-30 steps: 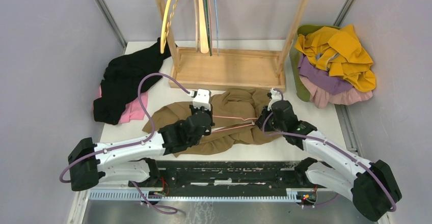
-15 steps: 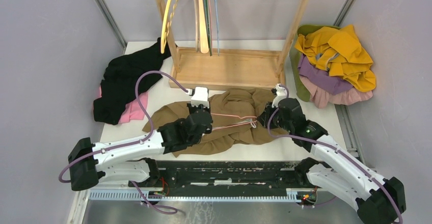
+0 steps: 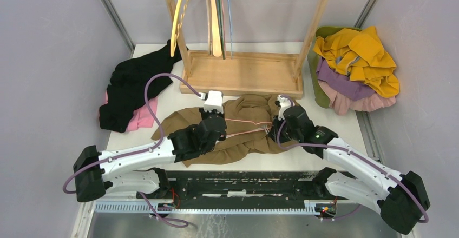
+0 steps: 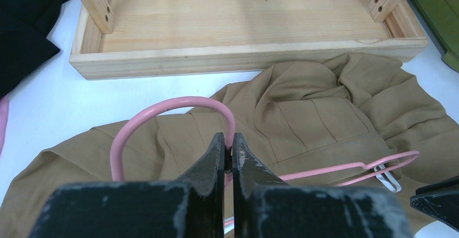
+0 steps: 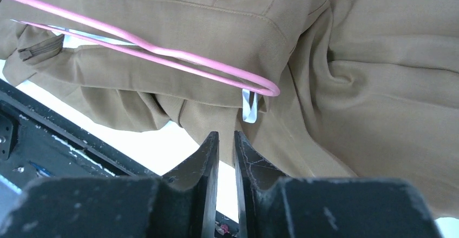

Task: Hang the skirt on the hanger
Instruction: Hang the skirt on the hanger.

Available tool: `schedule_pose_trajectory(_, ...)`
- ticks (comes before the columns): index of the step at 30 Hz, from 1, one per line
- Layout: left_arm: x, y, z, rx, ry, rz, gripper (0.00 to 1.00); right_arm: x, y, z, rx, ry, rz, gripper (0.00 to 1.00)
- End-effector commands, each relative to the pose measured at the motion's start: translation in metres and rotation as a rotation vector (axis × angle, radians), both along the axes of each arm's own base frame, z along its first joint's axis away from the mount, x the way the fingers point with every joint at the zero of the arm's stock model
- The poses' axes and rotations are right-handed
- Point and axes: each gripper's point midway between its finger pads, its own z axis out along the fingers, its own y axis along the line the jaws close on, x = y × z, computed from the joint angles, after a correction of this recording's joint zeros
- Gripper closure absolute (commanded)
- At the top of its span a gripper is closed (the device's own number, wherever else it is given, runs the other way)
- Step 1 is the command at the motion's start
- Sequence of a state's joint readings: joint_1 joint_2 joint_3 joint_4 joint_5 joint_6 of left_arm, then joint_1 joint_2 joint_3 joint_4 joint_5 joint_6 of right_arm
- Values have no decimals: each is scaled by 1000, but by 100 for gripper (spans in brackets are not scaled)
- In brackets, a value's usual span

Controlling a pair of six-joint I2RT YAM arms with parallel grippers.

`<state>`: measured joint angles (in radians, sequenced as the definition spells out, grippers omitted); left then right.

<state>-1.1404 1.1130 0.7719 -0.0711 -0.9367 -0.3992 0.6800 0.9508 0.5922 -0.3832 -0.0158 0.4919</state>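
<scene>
Skirt (image 3: 246, 108) lies beneath both claws: left claw (image 4: 228, 140) clenches pink hanger (image 4: 184, 100), right claw (image 5: 227, 136) barely parted, empty.

We're seeing the wooden rack (image 3: 243, 73) walling off the far side, black clothes (image 3: 132, 84) crowding left, garment pile (image 3: 357, 67) crowding right, skirt (image 3: 243, 111) covering the middle, bare table (image 4: 59, 103) showing between.

A: Top cam: we look down from high behind, whole surface (image 3: 338, 120) in frame, near edge at bottom.
B: Wrist cams: we sit close and low, and both catch the pink hanger (image 4: 168, 104).
</scene>
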Motion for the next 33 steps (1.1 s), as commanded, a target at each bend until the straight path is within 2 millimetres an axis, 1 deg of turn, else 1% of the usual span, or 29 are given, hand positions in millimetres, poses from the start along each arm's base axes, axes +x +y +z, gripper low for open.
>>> schedule_pose_trajectory(1, 8, -3, 25, -47, -55, 33, 96, 15, 4, 15, 0, -77, -16, 78)
schedule_pose_trajectory(4, 9, -5, 25, -44, -54, 30, 96, 16, 4, 9, -31, -83, -4, 77)
schedule_pose_trajectory(7, 9, -6, 23, -44, -53, 27, 96, 18, 5, 8, -62, -102, 16, 77)
schedule_pose_trajectory(12, 10, -8, 21, -45, -49, 24, 96, 22, 3, 6, -131, -117, 30, 80)
schedule_pose_trajectory(15, 10, -8, 21, -46, -49, 24, 96, 25, -4, 3, -166, -117, -3, 79)
schedule_pose_trajectory(18, 10, -8, 21, -46, -49, 22, 96, 25, -4, 2, -151, -110, -29, 76)
schedule_pose_trajectory(23, 10, -8, 21, -51, -48, 21, 96, 25, 2, -8, -117, -78, -53, 74)
schedule_pose_trajectory(25, 9, -8, 20, -51, -47, 19, 96, 24, 5, -12, -96, -64, -65, 72)
schedule_pose_trajectory(29, 9, -9, 22, -57, -47, 14, 96, 25, 10, -14, -47, -48, -101, 70)
schedule_pose_trajectory(33, 8, -9, 22, -58, -47, 11, 96, 27, 6, -16, -35, -44, -150, 70)
